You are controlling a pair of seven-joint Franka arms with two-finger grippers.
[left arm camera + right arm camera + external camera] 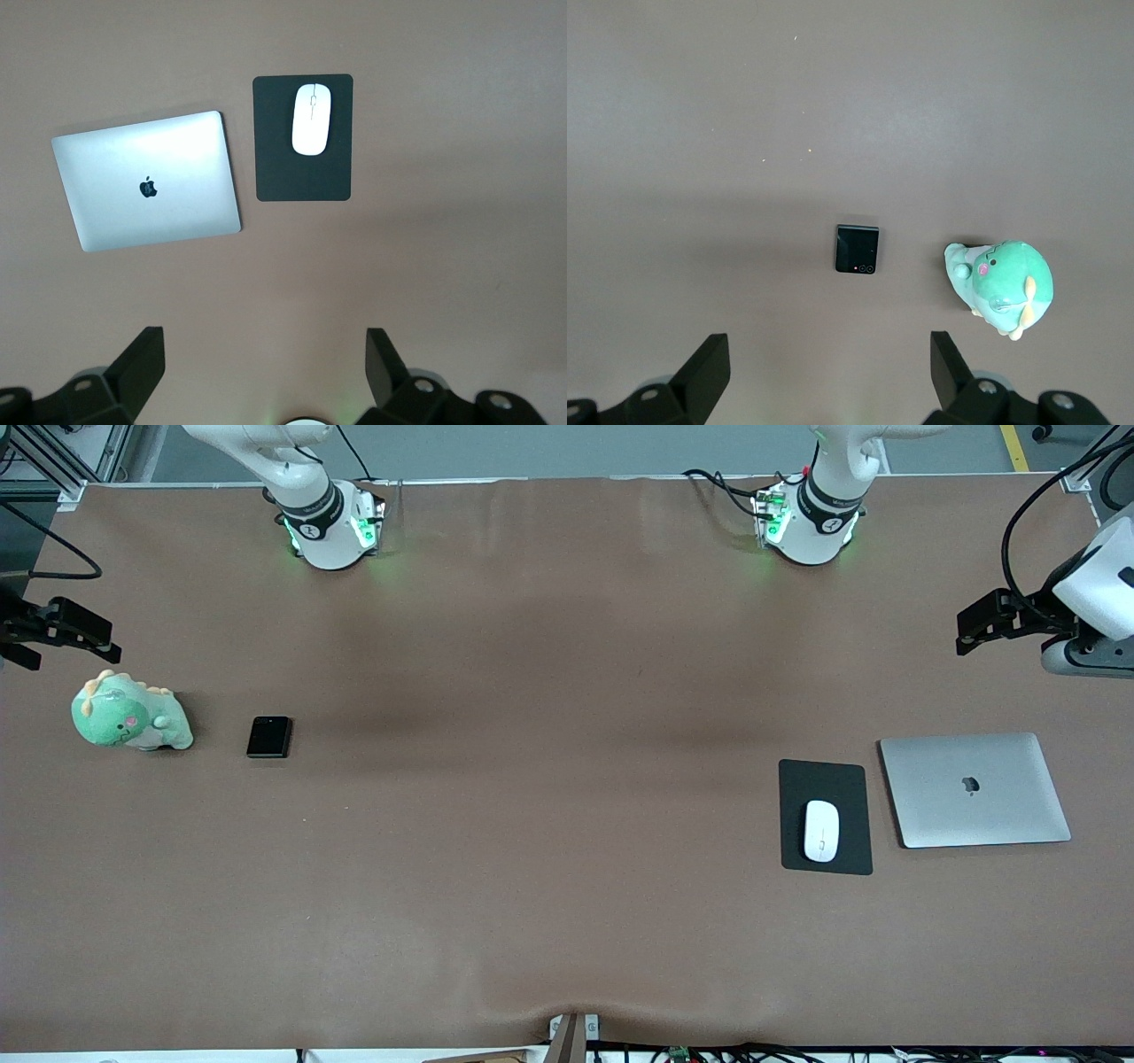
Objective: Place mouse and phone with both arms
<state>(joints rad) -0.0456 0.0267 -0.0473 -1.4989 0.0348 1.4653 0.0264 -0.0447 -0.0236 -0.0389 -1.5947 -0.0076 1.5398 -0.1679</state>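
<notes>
Both end effectors are held wide open and empty: the left end effector (261, 372) above the laptop (974, 789), the right end effector (824, 376) above the plush dinosaur (131, 715). The mouse (821, 830) lies on the mouse pad (826, 779) beside the laptop; the phone (268, 737) lies beside the dinosaur. Each should be approached from directly overhead and gripped across its narrow sides.

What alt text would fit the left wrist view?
The white mouse lies on a black mouse pad, with a closed silver laptop beside the pad on the brown table. The left pincer hangs open above the table, holding nothing.
</notes>
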